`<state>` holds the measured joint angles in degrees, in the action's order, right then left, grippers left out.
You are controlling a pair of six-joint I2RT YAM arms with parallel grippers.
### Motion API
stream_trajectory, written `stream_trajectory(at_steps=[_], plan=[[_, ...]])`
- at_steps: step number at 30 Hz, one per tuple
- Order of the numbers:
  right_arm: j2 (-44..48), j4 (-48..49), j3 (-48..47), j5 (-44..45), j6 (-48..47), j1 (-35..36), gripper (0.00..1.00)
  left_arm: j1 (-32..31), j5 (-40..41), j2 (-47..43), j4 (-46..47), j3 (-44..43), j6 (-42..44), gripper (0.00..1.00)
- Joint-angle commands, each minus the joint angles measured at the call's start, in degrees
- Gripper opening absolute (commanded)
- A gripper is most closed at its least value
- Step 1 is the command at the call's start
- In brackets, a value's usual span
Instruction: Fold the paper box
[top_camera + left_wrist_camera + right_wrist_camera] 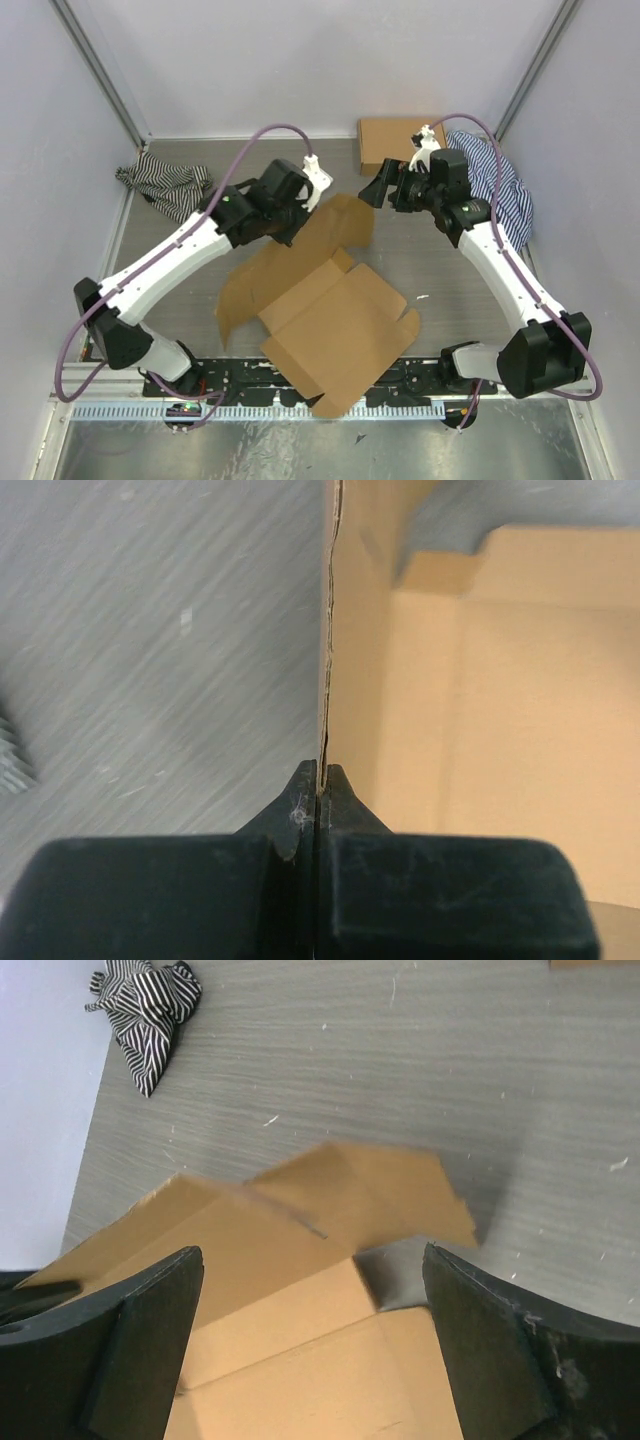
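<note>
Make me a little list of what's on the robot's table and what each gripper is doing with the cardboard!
Paper box: brown cardboard, half folded, lying open mid-table, one flap raised
Left gripper: shut, pinching the raised flap's edge
Right gripper: open wide beside that flap, holding nothing
Small box: closed, at the far edge
Black-and-white cloth: crumpled, far left
Blue striped cloth: crumpled, far right

Left arm (170, 255): reaches forward and inward. Left gripper (322, 775): jaws pressed together, pinching an edge of the paper box (480, 730). Right arm (505, 265): extended forward, wrist turned inward. Right gripper (310, 1255): jaws spread wide, gripping nothing.
</note>
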<state>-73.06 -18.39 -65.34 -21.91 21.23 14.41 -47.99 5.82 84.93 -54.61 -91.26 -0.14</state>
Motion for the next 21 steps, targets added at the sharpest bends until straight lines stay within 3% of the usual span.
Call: stream_trajectory(at_steps=[1, 10, 15, 21], plan=[[3.3, -4.2, -1.0, 1.1, 8.8, 0.2, 0.95, -3.7, 17.8, 2.9, -2.5, 1.9, 1.7, 0.00], [5.5, -1.2, 4.2, -5.3, 20.4, 1.5, 0.89, -14.3, 37.4, 1.7, 6.9, 9.0, 4.1, 0.00], [4.1, 1.6, 4.7, -8.3, 23.3, 3.6, 0.85, -21.0, 50.7, 2.2, 14.6, 11.9, 9.9, 0.00], [1.7, 4.7, 3.6, -8.6, 24.8, 9.2, 0.82, -23.8, 58.2, 3.0, 21.3, 12.6, 15.0, 0.00]])
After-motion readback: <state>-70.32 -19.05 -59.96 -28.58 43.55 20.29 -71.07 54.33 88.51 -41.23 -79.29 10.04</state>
